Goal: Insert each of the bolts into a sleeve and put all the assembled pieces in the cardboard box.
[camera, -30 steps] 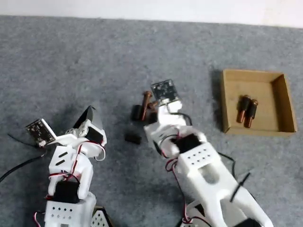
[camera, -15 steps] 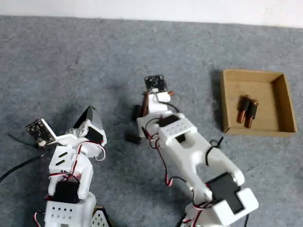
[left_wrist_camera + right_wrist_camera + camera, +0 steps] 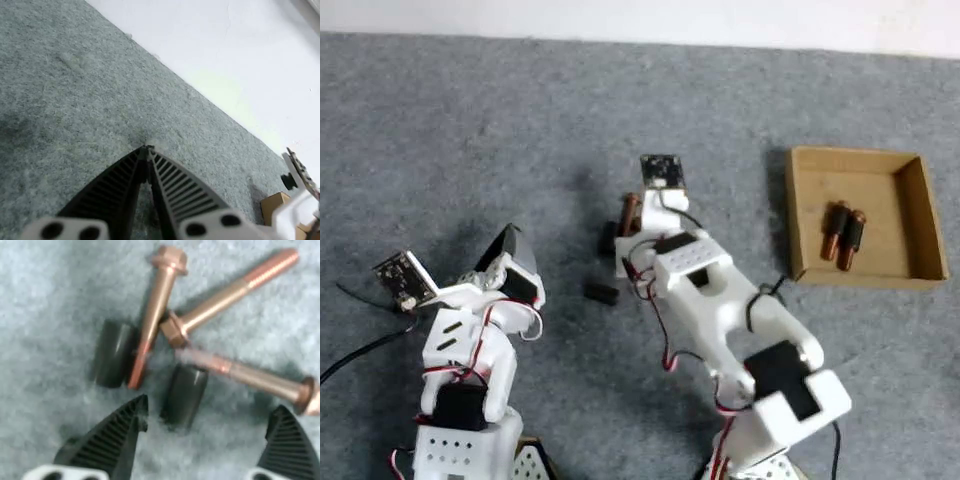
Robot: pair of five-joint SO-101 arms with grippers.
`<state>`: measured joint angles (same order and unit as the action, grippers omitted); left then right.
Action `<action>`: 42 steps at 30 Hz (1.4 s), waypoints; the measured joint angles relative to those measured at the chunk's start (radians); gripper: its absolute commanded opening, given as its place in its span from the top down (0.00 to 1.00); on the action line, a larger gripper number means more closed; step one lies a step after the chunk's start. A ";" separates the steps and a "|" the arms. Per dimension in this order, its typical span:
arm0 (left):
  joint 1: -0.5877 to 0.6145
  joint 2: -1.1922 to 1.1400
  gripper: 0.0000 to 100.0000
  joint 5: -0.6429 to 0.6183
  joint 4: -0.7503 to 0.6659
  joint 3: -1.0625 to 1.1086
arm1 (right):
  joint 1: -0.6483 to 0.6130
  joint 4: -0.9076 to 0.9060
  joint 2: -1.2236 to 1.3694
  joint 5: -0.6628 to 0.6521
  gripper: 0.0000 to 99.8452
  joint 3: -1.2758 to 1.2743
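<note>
Three copper bolts lie crossed on the grey felt: one leans over a black sleeve, a second points away, a third lies beside another sleeve. My right gripper hangs open just above them, its fingers either side of that second sleeve. In the high view a bolt and a sleeve peek out beside the right arm; a further sleeve lies apart. The cardboard box holds two assembled pieces. My left gripper is shut and empty, held up above the felt.
The left arm sits at the front left, well away from the bolts. A pale wall borders the felt at the back. Open felt stretches between the bolts and the box.
The right arm has come down and shifted a little, bringing its wrist over the bolts and sleeves. The left arm has kept still.
</note>
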<state>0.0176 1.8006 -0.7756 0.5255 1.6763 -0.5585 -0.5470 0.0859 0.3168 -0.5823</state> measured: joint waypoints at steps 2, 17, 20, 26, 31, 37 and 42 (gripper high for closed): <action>0.000 0.000 0.99 0.000 0.000 0.000 | -0.002 0.000 0.054 0.000 0.66 0.046; 0.000 0.000 0.99 0.000 0.000 0.000 | 0.021 0.002 0.152 0.000 1.00 0.160; 0.000 0.000 0.99 0.000 0.000 0.000 | 0.020 0.002 0.153 0.000 1.00 0.160; 0.000 0.000 0.99 0.000 0.000 0.000 | 0.035 -0.012 0.035 0.000 1.00 0.117; 0.000 0.000 0.99 0.000 0.000 0.000 | 0.087 -0.015 -0.215 0.000 1.00 -0.021; 0.000 0.000 0.99 0.000 0.000 0.000 | 0.124 -0.018 -0.439 -0.035 1.00 -0.163; 0.000 0.000 0.99 0.000 0.000 0.000 | 0.127 -0.018 -0.516 -0.087 1.00 -0.226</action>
<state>0.0176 1.8006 -0.7756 0.5255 1.6763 -0.4312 -0.5654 -0.4296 0.2294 -0.8078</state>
